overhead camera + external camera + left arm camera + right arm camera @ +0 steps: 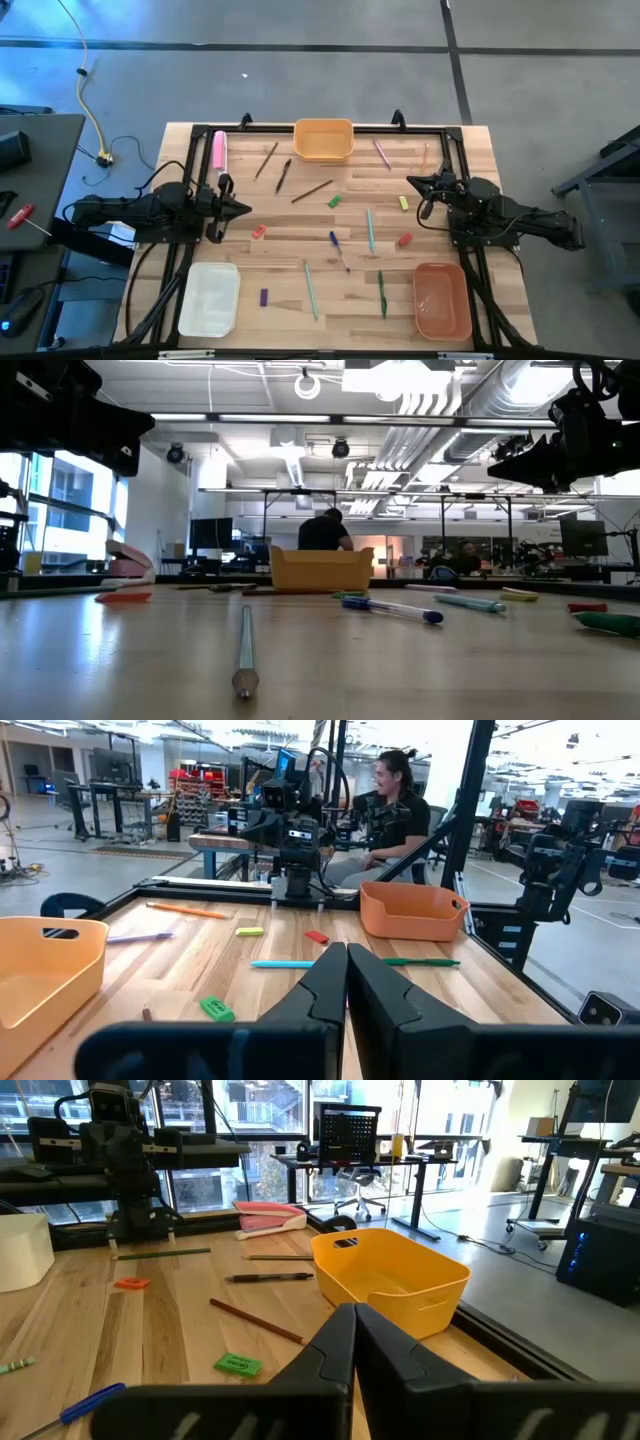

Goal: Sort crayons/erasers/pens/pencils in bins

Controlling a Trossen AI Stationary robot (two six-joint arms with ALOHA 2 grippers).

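Presently nothing is sorted: the crayons/erasers (334,201), pens (370,230) and pencils (311,191) all lie scattered over the middle of the desk (300,225). The three bins appear empty: yellow bin (323,140) at the far edge, white bin (209,299) near left, salmon bin (442,301) near right. The left pincer (243,208) and right pincer (412,181) hang at their sides, both closed and empty. Judged stage: first pick not begun. Next move requires opening one pincer above a nearby piece.
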